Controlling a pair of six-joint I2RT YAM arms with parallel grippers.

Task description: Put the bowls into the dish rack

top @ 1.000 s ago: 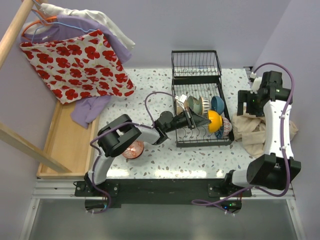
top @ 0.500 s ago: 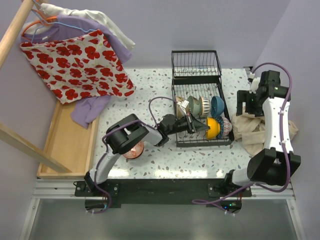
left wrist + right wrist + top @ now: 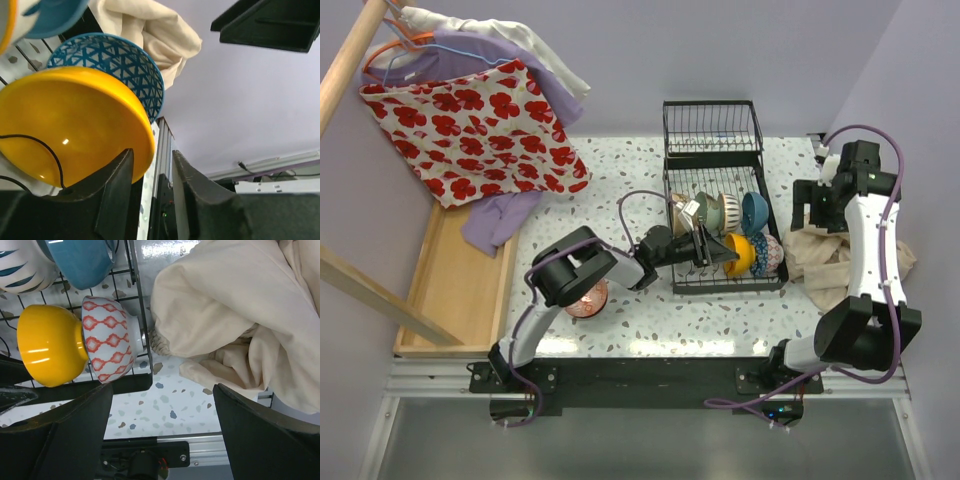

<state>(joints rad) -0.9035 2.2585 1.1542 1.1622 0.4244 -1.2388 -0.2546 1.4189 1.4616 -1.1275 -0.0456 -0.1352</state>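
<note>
Position: left fingers (image 3: 718, 250) are inside the dish rack (image 3: 725, 287), front row, at the orange-yellow bowl (image 3: 744, 254). That bowl stands on edge among the tines, mouth toward the left fingers, foot against the red-patterned bowl (image 3: 107, 340) behind it. Left wrist view: the fingers are narrowly apart, the rim sits by one finger's inner face and the other is clear of it, so judged not gripping. The right fingers (image 3: 817, 207) are spread wide and empty, over the cream cloth (image 3: 225, 315) just outside the rack's right wall. One reddish-brown bowl (image 3: 587, 298) sits on the worktop (image 3: 620, 170), not yet racked. It lies back toward the left arm's base, opposite to where the left fingers point. The left arm is far nearer; the right is beyond the rack. Being round, it has no preferred grasp axis. The left elbow covers part of it; upright or tipped, cannot tell.
</note>
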